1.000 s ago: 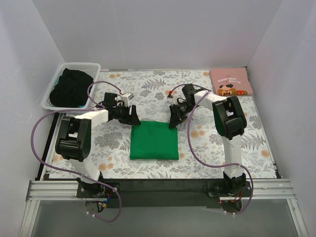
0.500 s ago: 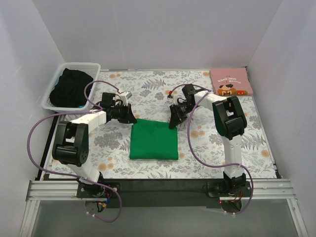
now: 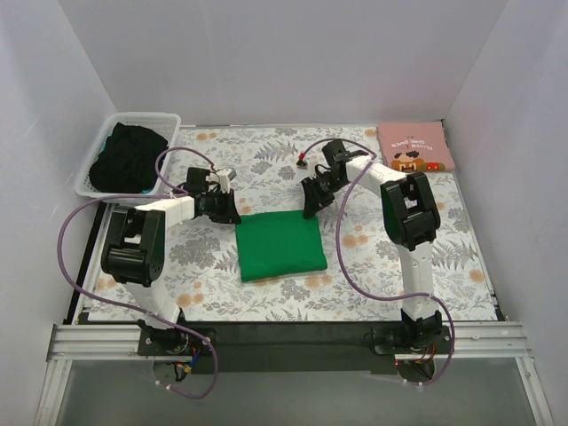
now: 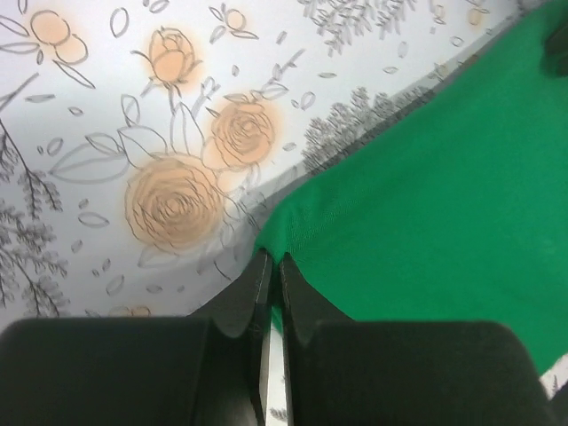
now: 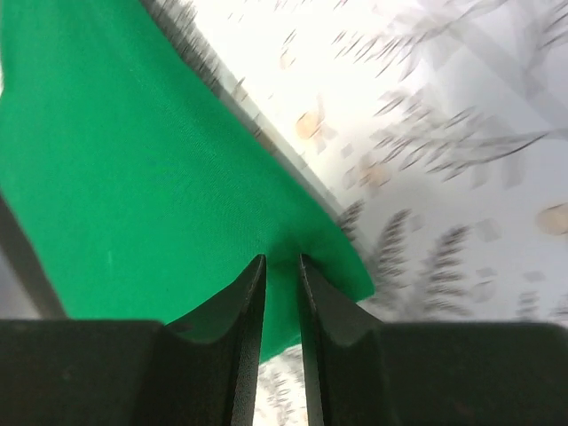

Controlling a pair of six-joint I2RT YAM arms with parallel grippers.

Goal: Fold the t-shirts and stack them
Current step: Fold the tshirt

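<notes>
The folded green t-shirt [image 3: 282, 248] lies mid-table on the floral cloth, its far edge raised and skewed. My left gripper [image 3: 232, 213] is at its far left corner. In the left wrist view the left gripper [image 4: 273, 259] is shut on that corner of the green t-shirt [image 4: 426, 222]. My right gripper [image 3: 311, 204] is at the far right corner. In the right wrist view the right gripper [image 5: 281, 259] pinches the edge of the green t-shirt [image 5: 133, 177]. The pink printed t-shirt [image 3: 414, 146] lies folded at the far right corner.
A white slatted basket [image 3: 142, 116] at the far left holds dark clothing [image 3: 129, 158]. The floral table cloth [image 3: 266, 155] covers the table. White walls close in the back and both sides. Purple cables loop off both arms.
My left gripper has closed on the green t-shirt's far left corner. My right gripper has drawn back a little towards the far side, and the shirt now sits skewed, its right side further away.
</notes>
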